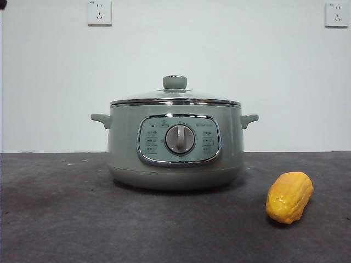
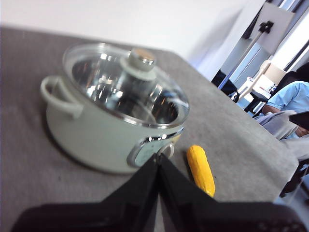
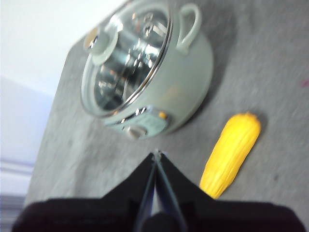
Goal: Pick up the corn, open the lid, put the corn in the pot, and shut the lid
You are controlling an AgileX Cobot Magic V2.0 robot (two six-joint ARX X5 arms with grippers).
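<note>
On the dark worktop [image 1: 55, 219], the corn [image 1: 289, 196] lay on its side, near the pot [image 1: 175, 145] but not touching it, out in front of it and toward one side. The lid [image 1: 174, 98] sat shut on the pot, with its pale green knob [image 1: 174, 82] on top. I thought the corn would be light and hard, with bumpy sides that would help me hold it, but its round shape could make it roll. I judged the best place to grab it was across its fat middle. The lid looked like glass, so it could break, and its steel rim looked slippery. I judged the knob was the safe place to take it. My left pincer [image 2: 158, 157] was closed tight and held nothing, up above the worktop. My right pincer [image 3: 157, 153] was closed and empty too, and the corn was closer to it. The front view showed the dial [image 1: 180, 138] and the side handles [image 1: 101, 119], but not inside the pot. My wrist views looked down through the glass and showed a shiny pot with no food in it.
</note>
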